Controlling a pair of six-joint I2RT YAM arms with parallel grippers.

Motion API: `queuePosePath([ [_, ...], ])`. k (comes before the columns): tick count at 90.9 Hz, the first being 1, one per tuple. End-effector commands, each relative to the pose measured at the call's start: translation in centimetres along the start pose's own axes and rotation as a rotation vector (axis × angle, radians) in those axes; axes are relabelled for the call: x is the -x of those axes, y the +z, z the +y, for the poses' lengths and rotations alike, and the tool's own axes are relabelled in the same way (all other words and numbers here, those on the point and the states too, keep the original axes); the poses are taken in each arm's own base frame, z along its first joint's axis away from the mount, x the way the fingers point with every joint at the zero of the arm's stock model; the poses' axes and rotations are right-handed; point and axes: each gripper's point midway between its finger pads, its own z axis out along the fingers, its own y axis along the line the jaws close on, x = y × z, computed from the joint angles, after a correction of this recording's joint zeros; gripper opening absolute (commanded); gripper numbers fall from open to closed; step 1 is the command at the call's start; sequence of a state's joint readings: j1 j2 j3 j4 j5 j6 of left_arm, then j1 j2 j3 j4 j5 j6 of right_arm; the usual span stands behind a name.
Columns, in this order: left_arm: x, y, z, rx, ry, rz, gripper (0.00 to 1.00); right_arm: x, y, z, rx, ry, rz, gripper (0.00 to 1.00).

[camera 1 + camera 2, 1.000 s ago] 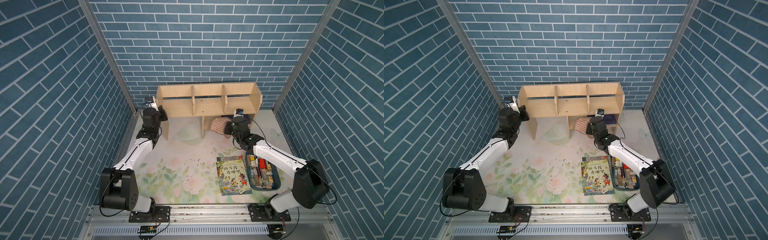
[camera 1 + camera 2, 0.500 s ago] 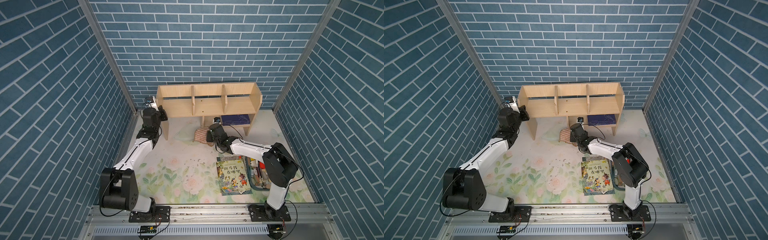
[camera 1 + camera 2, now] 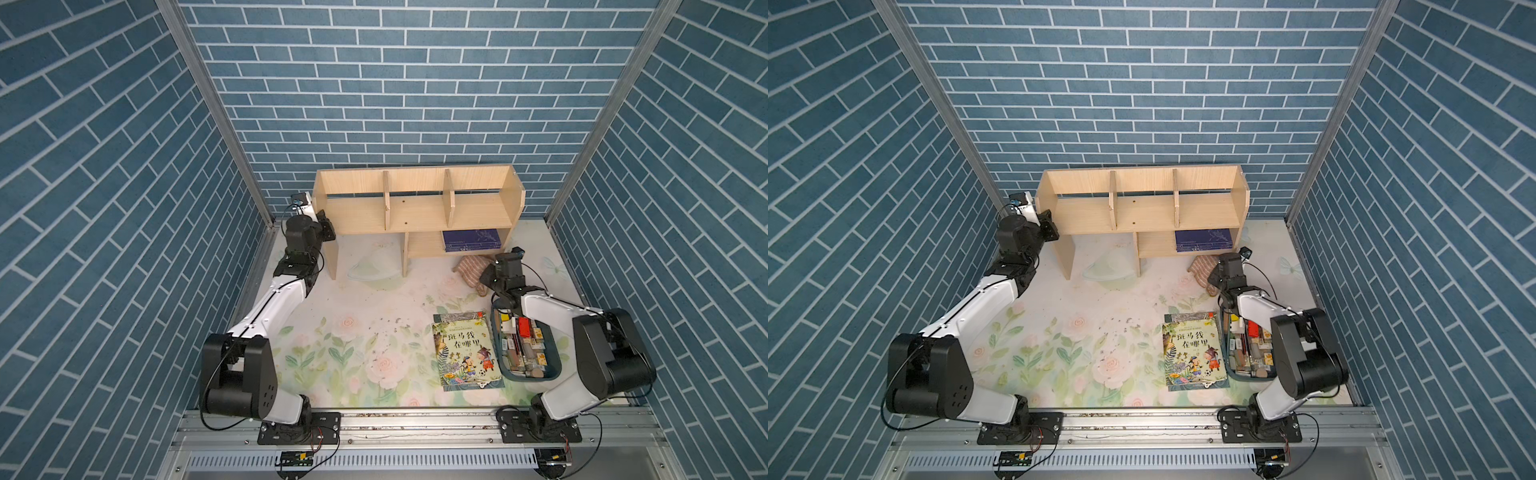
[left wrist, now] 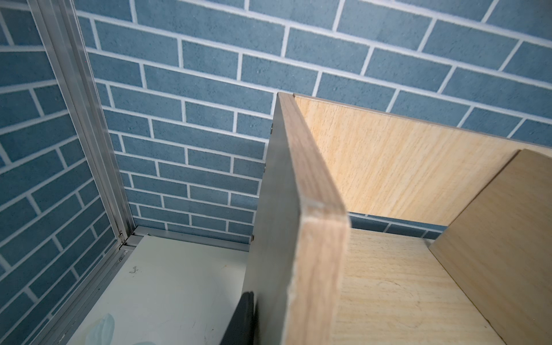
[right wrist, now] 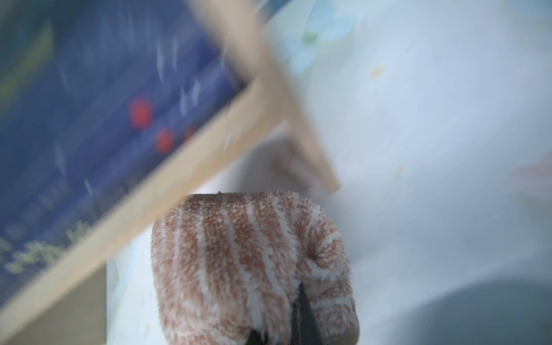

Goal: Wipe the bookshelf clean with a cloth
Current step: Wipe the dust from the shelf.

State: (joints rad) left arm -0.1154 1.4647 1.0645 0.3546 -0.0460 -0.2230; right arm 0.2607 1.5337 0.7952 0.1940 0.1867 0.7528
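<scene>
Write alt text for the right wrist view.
A bunched tan-pink striped cloth, pinched by the shut right gripper, fills the foreground. Behind it, blurred: the bookshelf, its lower shelf holding a dark blue book, on a pale floral mat.

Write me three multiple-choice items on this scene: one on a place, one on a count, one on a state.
1. Where does the dark blue book lie?
A) on the lower shelf of the bookshelf
B) in an upper compartment
C) leaning on a side leg

2. How many upright dividers split the bookshelf's upper level?
A) one
B) two
C) four

3. The right gripper is:
A) open and empty
B) shut on the cloth
C) shut on the dark blue book

Key:
1. A: both top views show it lying flat on the lower shelf.
2. B: two boards make three compartments.
3. B: the right wrist view shows striped fabric pinched between its fingers.
</scene>
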Motion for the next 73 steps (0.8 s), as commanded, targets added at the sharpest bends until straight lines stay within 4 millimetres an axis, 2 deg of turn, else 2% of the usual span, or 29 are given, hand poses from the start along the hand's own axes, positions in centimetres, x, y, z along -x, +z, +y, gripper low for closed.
queuePosePath([
  [1, -3.1, 0.3, -4.0, -0.185, -0.125, 0.111, 0.0, 2.0, -1.4, -1.8, -0.041, 0.0, -0.042, 0.0],
  [9, -3.2, 0.3, -4.1, -0.193, -0.131, 0.114, 0.0, 3.8, -2.4, -1.9, -0.063, -0.022, -0.081, 0.0],
  [27, -3.0, 0.2, -4.1, -0.192, -0.131, 0.11, 0.0, 7.5, -4.1, -0.4, -0.071, -0.082, -0.15, 0.0],
  [48, -2.8, 0.0, -4.1, -0.189, -0.123, 0.105, 0.0, 11.7, -8.0, 3.6, 0.026, -0.098, -0.242, 0.0],
  [60, -2.8, 0.1, -4.1, -0.191, -0.125, 0.105, 0.0, 12.0, -9.6, 6.9, 0.103, -0.126, -0.255, 0.0],
  [73, -2.6, 0.0, -4.2, -0.198, -0.129, 0.102, 0.0, 10.1, -10.4, 11.2, 0.171, -0.174, -0.242, 0.0],
])
